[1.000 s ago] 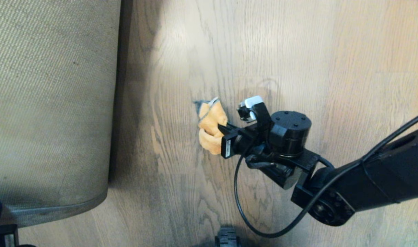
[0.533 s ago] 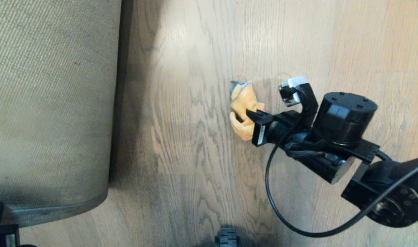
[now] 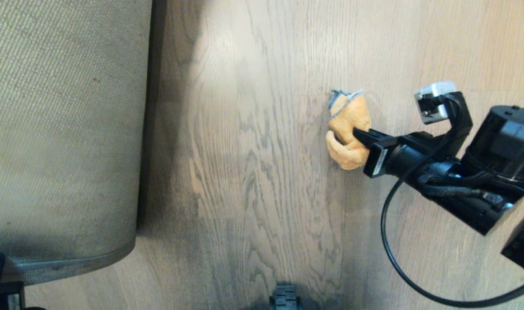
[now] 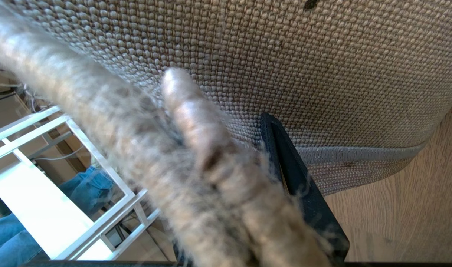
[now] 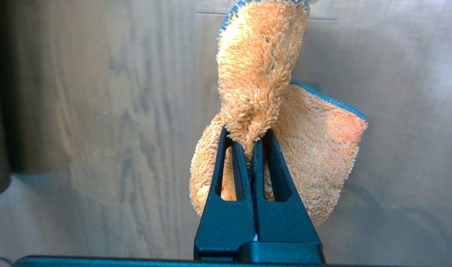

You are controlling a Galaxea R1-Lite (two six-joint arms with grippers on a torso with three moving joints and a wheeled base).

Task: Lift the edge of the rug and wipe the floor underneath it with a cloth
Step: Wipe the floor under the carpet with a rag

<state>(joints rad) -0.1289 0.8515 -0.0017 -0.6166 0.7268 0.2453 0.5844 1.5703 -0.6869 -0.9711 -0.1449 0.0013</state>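
The rug is folded back at the left, its beige woven backing (image 3: 64, 129) turned up. The rug edge (image 3: 72, 260) with its grey hem curls near the lower left. My left gripper (image 4: 244, 155) is shut on the rug edge (image 4: 359, 154); one black finger (image 4: 300, 181) shows against the backing, the other is hidden by blurred pile. My right gripper (image 3: 359, 134) is shut on the orange cloth (image 3: 348, 116), which hangs bunched above the bare wood floor (image 3: 253, 172). In the right wrist view the closed fingers (image 5: 248, 141) pinch a fold of the cloth (image 5: 255, 66).
The folded rug casts a dark shadow strip (image 3: 152, 129) along the floor. A black part of my base (image 3: 285, 299) pokes in at the bottom edge. A white frame (image 4: 62, 200) and blue denim (image 4: 88, 189) show beyond the lifted rug.
My right gripper has lifted the cloth and carried it above the floor to the right and slightly farther away from the rug. The rug and the left gripper have not moved.
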